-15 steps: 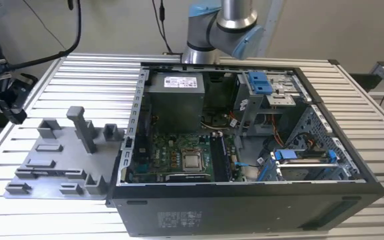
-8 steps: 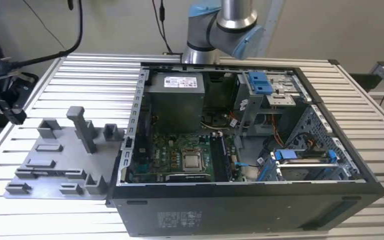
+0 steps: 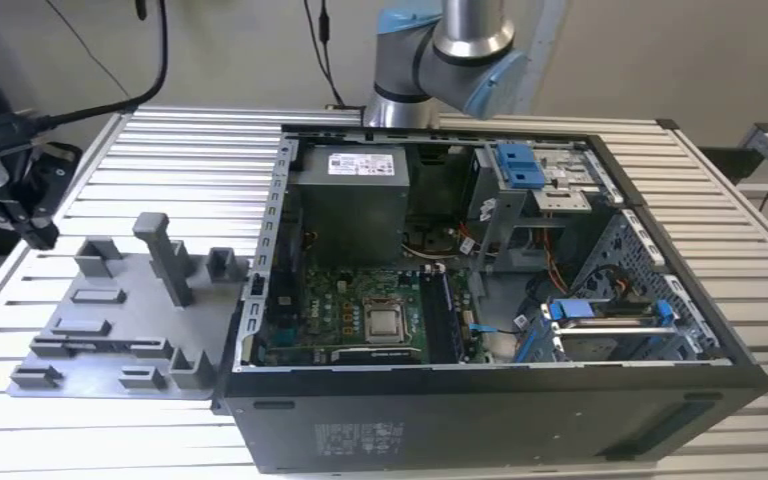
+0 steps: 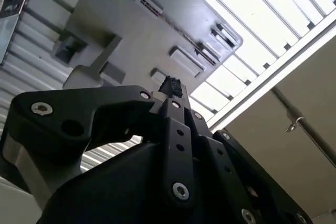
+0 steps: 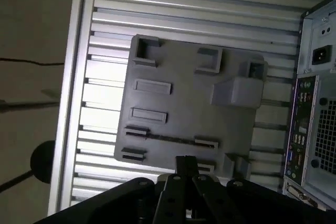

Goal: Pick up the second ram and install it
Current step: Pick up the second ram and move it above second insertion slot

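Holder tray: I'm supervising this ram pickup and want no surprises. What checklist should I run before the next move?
1. Gripper aimed at the grey holder tray: ok.
2. Second ram seated in the tray: cannot tell.
3. Tray lying flat on the slatted table: ok.
4. Computer case open, facing up: ok.
5. Free slot on the motherboard: cannot tell.

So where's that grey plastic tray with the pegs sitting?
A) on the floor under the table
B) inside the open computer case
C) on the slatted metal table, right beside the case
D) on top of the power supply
C: in the exterior view the grey tray lies flat on the slatted table, just outside the open computer case, on the exterior view's left.
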Action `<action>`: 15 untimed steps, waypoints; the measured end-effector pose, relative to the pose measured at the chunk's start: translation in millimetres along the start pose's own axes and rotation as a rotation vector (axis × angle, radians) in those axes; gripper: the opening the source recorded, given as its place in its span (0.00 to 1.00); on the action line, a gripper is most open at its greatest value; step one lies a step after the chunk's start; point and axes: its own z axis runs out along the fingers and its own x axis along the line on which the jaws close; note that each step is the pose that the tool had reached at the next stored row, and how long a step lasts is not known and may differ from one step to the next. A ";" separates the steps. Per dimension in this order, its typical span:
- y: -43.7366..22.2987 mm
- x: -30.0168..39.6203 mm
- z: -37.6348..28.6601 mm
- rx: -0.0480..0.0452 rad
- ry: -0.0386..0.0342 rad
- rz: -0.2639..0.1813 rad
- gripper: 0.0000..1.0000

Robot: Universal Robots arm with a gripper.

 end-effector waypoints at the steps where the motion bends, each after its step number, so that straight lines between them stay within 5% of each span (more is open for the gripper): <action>1: 0.0 0.1 0.3 0.0006 -0.0056 -0.008 0.11; 6: 0.1 0.5 2.7 0.0027 -0.0299 -0.045 0.11; 12: 0.8 1.1 5.4 0.0040 -0.0476 -0.089 0.11; 15: 0.8 1.1 6.4 0.0034 -0.0498 -0.118 0.11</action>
